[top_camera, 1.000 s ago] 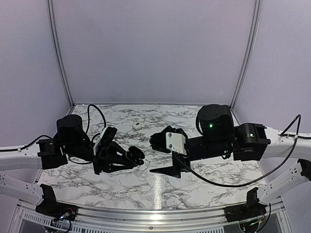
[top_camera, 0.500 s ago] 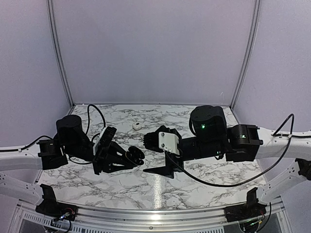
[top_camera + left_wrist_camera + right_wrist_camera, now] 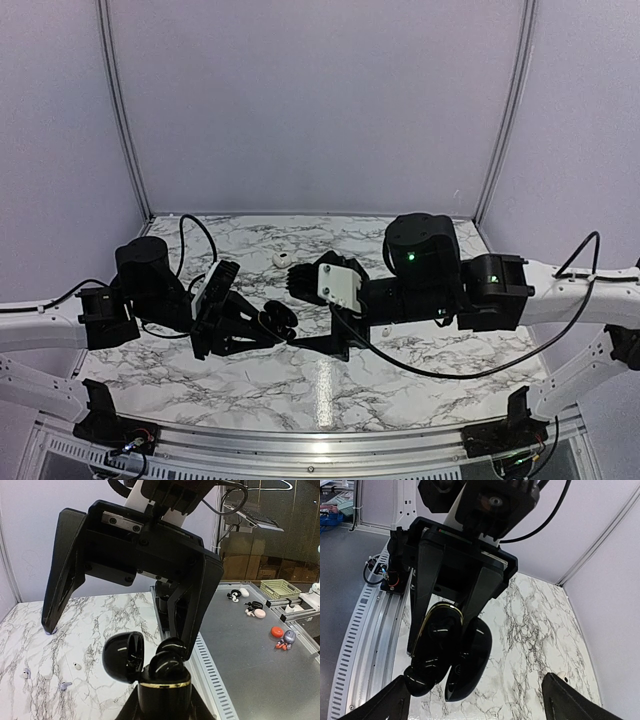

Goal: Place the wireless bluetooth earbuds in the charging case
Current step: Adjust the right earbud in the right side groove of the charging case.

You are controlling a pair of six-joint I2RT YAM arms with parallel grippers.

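Glossy black, the charging case [image 3: 122,655] sits clamped in the left pincer [image 3: 262,325] with its lid flung back, over the left half of the bench [image 3: 420,385], towards the front edge. In the last second the right pincer [image 3: 117,635] has swung in from the right and spread wide. It is empty and poised about the case, so no bud is going in yet. The left wrist view picks out the earbuds [image 3: 76,666] — tiny, loose on the marble beyond, away from the front rail — and from above they are hard to make out.
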